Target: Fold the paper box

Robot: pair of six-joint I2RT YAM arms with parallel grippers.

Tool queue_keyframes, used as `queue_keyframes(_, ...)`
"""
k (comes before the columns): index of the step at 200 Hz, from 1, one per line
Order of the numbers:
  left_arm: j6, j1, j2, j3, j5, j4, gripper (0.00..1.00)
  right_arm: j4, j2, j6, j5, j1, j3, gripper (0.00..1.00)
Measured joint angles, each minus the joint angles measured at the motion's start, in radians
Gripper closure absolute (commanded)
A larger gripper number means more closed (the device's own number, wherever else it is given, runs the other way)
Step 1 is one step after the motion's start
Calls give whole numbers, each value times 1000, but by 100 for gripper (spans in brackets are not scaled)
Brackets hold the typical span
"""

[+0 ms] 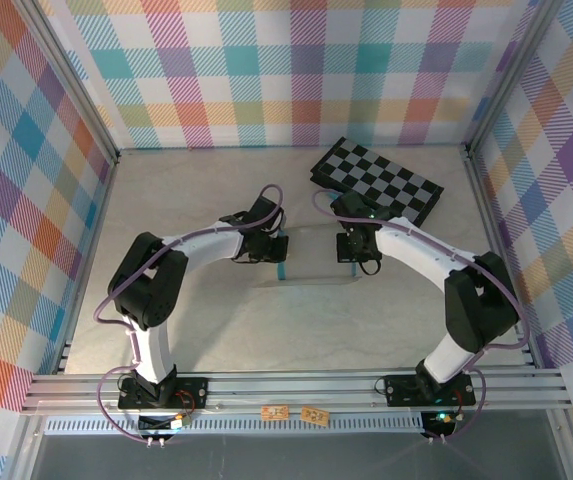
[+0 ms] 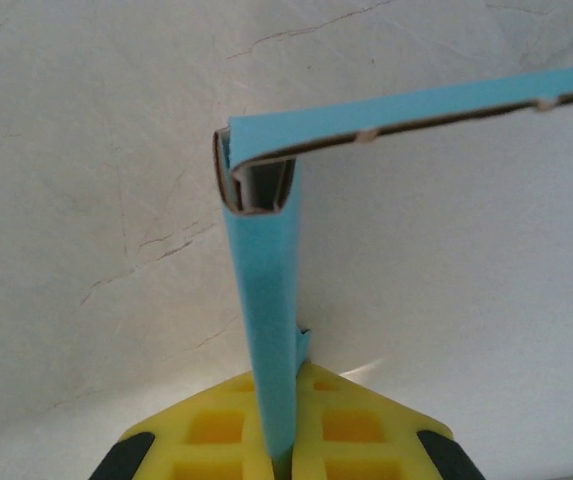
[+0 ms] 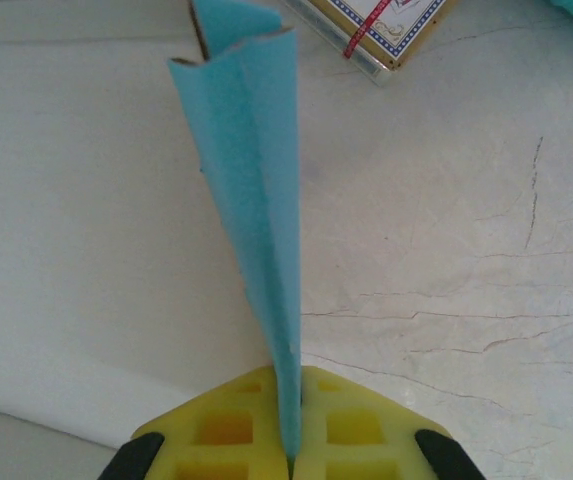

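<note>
The paper box (image 1: 316, 258) lies between my two grippers in the middle of the table, grey-white inner side up, with a teal side wall (image 1: 282, 262) standing at its left end. My left gripper (image 1: 266, 246) is shut on that wall; in the left wrist view the teal wall (image 2: 264, 300) rises from between the yellow fingers (image 2: 216, 425) of the left gripper (image 2: 284, 405) and meets another teal panel (image 2: 436, 105) at a folded corner. My right gripper (image 1: 352, 246) is shut on the box's right end. Its wrist view shows a teal flap (image 3: 251, 190) pinched in the right gripper (image 3: 294, 405).
A black-and-grey checkerboard (image 1: 378, 180) lies at the back right, just behind the right gripper. A printed box edge (image 3: 371, 30) shows at the top of the right wrist view. Plaid walls enclose the pale table (image 1: 186, 200).
</note>
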Motion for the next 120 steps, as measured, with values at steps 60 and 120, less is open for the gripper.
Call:
queue_keyframes(60,-4,-66,111,192,-149,-220,100,-24,66,32,35,14,6,100)
queue_keyframes(120,-35,-99,195,339,-291,-434,100,-50,87,53,50,26,45,100)
